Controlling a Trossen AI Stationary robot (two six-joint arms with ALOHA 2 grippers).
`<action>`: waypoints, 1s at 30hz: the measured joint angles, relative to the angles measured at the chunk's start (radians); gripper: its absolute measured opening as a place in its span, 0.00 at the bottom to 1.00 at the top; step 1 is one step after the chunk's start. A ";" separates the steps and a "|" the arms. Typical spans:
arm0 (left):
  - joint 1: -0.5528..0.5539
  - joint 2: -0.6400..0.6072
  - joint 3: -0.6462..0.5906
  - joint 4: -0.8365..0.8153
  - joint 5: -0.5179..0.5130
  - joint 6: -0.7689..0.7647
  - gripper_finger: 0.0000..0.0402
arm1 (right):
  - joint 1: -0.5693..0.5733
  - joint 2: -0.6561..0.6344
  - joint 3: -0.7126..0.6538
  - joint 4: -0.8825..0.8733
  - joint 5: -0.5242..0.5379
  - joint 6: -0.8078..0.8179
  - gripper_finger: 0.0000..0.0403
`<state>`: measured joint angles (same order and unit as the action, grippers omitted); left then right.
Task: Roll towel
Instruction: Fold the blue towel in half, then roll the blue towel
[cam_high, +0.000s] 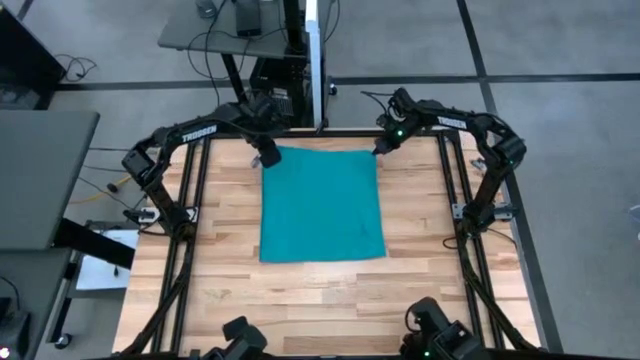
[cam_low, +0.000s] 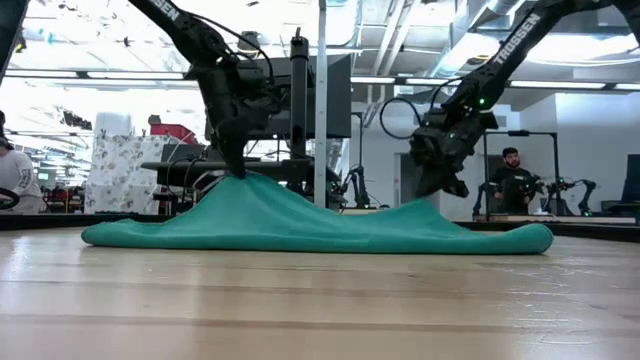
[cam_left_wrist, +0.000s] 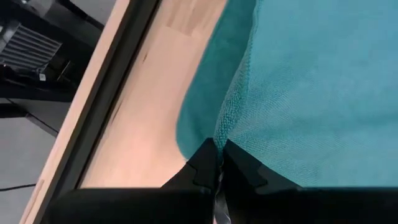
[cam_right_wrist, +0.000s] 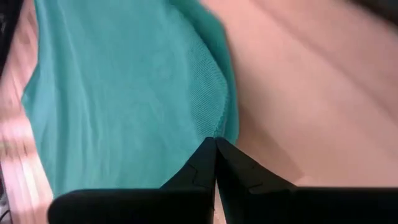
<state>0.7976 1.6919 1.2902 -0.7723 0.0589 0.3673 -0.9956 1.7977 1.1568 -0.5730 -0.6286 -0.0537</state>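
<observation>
The teal towel (cam_high: 320, 205) lies spread on the wooden table (cam_high: 320, 300), a rough rectangle reaching from the far edge toward the middle. My left gripper (cam_high: 268, 157) is shut on its far left corner. My right gripper (cam_high: 379, 150) is shut on its far right corner. In the low view the towel (cam_low: 320, 225) rises to a peak under my left gripper (cam_low: 236, 172) and to a lower hump under my right gripper (cam_low: 452, 188). Its near edge rests flat on the table. A small whitish tag shows by my left gripper's fingertips. My left gripper pinches the towel's far left corner (cam_left_wrist: 225, 127) between its two fingertips, slanting down from the far side. The corner is lifted off the table into a peak; the cloth slopes down from it and the rest lies on the wood. My right gripper pinches the towel's far right corner, at its hemmed edge (cam_right_wrist: 214, 127), between its two shut fingertips, slanting down from the far side. The corner is raised only a little and the cloth below it is slack.
Black frame rails (cam_high: 190, 230) run along the table's left and right sides (cam_high: 462, 230). Bare wood (cam_high: 320, 300) lies between the towel's near edge and the table's near edge, where two more dark devices (cam_high: 440, 335) stand. A person (cam_low: 510, 175) stands in the room behind.
</observation>
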 joint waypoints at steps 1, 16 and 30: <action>0.004 0.004 -0.001 0.000 0.000 0.003 0.00 | -0.003 0.000 0.000 0.008 0.000 0.003 0.00; 0.026 0.011 -0.003 0.020 -0.011 0.030 0.07 | 0.001 0.006 0.000 0.081 0.080 0.072 0.12; -0.023 -0.080 0.012 -0.137 0.245 -0.042 0.26 | 0.016 -0.077 0.090 -0.123 -0.148 0.008 0.50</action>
<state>0.7747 1.6119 1.3020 -0.9095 0.3041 0.3249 -0.9791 1.7205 1.2467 -0.6961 -0.7770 -0.0462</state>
